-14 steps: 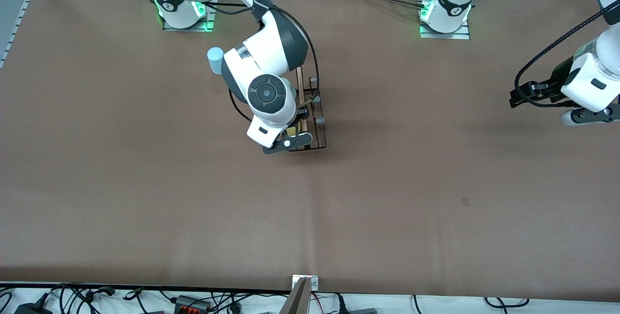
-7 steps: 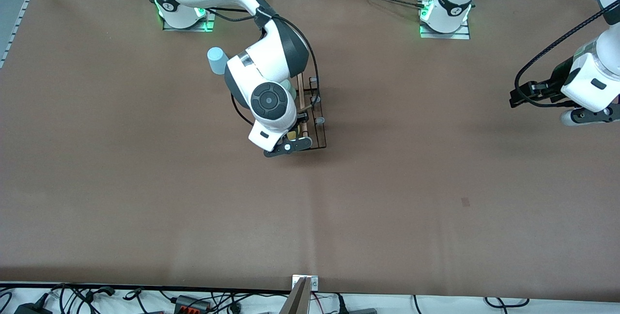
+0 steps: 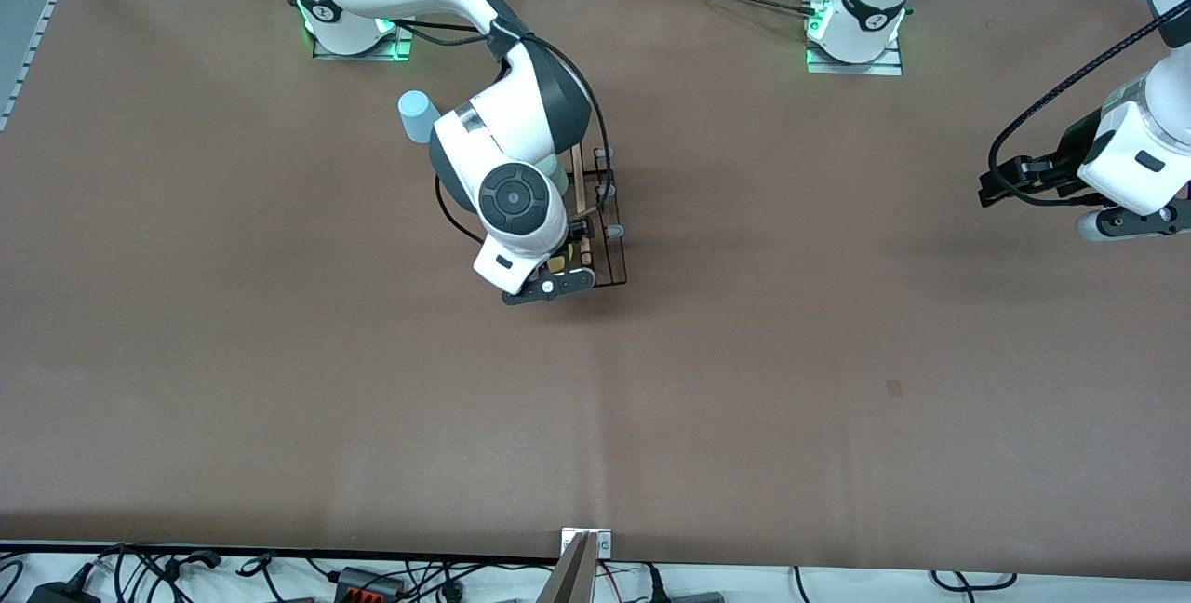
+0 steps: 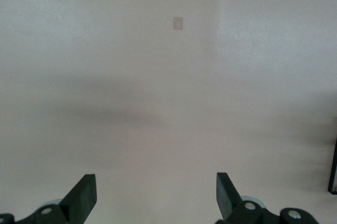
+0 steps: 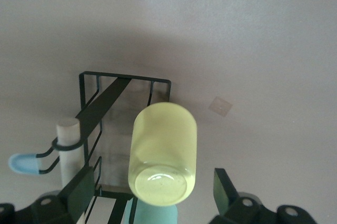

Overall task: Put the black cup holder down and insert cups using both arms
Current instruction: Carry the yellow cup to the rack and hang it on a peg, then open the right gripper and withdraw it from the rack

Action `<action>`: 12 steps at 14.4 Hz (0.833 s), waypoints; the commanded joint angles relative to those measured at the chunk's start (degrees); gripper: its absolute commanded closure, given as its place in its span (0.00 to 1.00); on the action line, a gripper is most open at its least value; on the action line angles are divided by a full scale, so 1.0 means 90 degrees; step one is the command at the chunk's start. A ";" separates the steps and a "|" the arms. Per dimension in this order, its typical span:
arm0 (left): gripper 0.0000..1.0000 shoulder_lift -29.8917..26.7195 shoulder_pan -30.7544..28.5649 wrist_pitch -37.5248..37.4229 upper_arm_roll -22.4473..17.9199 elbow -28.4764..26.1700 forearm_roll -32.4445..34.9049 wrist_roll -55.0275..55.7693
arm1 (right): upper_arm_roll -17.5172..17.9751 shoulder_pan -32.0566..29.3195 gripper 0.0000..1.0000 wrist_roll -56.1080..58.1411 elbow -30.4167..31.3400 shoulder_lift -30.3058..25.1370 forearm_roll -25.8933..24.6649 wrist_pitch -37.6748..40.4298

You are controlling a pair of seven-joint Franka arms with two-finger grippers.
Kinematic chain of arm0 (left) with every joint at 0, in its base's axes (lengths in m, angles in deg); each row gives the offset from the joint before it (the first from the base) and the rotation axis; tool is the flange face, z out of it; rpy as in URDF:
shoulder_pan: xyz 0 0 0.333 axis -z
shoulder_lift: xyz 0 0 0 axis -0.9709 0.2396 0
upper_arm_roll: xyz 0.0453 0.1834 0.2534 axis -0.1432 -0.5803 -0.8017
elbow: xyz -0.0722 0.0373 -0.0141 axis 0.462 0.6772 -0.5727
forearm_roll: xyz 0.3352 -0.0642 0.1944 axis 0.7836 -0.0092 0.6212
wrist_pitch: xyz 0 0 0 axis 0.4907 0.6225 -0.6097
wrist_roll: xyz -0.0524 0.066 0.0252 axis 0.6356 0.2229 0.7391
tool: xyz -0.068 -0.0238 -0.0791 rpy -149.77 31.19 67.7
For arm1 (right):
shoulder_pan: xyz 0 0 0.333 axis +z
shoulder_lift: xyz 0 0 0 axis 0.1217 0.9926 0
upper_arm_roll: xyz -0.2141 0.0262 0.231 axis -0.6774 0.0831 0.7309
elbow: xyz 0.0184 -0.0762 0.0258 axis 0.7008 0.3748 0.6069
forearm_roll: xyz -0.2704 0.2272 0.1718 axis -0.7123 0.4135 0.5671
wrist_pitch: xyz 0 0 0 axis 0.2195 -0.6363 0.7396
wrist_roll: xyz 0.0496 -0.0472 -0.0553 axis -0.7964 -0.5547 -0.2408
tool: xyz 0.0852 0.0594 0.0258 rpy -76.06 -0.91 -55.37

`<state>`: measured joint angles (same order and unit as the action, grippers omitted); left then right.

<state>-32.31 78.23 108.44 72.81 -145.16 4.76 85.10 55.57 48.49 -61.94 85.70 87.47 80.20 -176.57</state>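
I find the right gripper (image 5: 150, 195) open wide over the black cup holder (image 3: 600, 221), the yellow cup (image 5: 163, 153) unheld between its fingers. The left gripper (image 4: 156, 199) waits open, empty.

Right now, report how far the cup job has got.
Done: the black cup holder stands on the table, and the yellow cup sits on it. A mint green cup shows just below it. In hand: the right gripper is open around the yellow cup. Left: the light blue cup stands on the table. The left gripper waits, open.
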 commanded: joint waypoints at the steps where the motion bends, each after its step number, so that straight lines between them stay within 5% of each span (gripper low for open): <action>1: 0.00 0.0068 0.0021 -0.0116 -0.0045 0.0148 -0.0070 -0.0150 | -0.0077 -0.0011 0.00 -0.0148 0.0076 -0.0258 0.0054 0.0079; 8: 0.00 0.0068 0.0021 -0.0116 -0.0045 0.0148 -0.0060 -0.0150 | -0.1385 -0.0176 0.00 0.0154 0.0086 -0.0931 0.0015 0.0343; 12: 0.00 0.0068 0.0011 -0.0116 -0.0045 0.0148 -0.0070 -0.0150 | -0.1669 -0.0663 0.00 0.0310 0.0086 -0.1157 0.0093 0.0537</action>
<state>-32.31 78.23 108.44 72.80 -145.16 4.76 85.09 40.95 44.39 -60.49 85.64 78.41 80.17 -173.20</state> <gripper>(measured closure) 0.000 0.000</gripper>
